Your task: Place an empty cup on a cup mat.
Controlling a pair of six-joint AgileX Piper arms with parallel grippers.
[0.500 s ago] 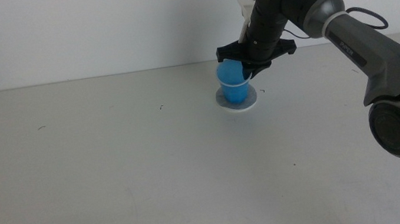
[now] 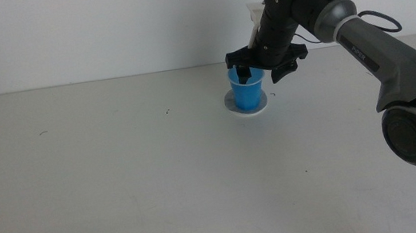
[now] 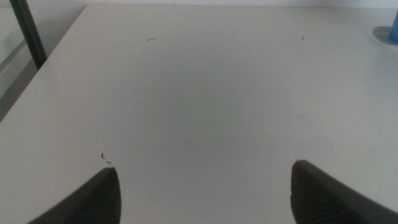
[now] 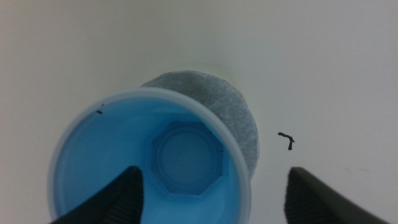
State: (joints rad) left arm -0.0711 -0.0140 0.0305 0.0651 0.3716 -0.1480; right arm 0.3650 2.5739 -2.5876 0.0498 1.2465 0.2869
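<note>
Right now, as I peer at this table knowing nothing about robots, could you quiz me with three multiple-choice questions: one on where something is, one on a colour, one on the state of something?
1. Where does the cup stand?
A. On the cup mat
B. At the table's near left corner
C. Lying beside the mat

2. What colour is the cup's inside?
A. Red
B. Blue
C. Green

3. How do the right gripper's jaws stand?
A. Open, with one jaw inside the cup's rim
B. Shut on the mat
C. Shut in the air far from the cup

Answers: 1 A, the middle view shows the cup upright on the disc. 2 B, the right wrist view looks into a blue, empty interior. 3 A, that view shows the jaws wide apart. The left gripper waits over bare table.
</note>
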